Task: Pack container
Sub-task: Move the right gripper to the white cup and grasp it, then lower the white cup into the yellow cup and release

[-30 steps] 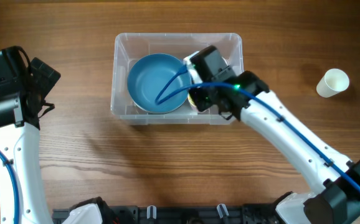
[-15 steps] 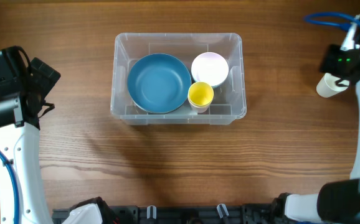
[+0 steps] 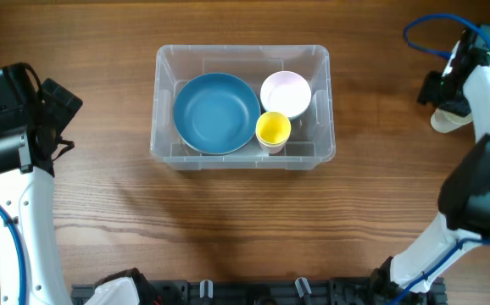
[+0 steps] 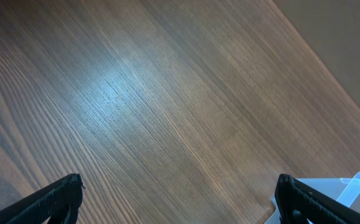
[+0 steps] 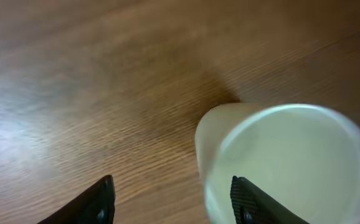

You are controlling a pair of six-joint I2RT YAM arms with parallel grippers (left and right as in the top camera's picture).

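the wood-grain tabletop [image 3: 228,229] is seen under both arms. at the left edge, the left gripper [image 4: 177,194] is held over the wood with its jaws spread wide and unloaded. the container [image 3: 242,162], a clear plastic bin with rounded corners, is set mid-table toward the far edge. a smooth round blue bowl [image 3: 216,113], a white bowl [image 3: 285,93] and a yellow cup [image 3: 272,129] are seated inside it. near the far right corner, the right gripper [image 5: 174,202] is closing at the top of a matte cream cup [image 5: 286,162], which is partly hidden overhead by the arm.
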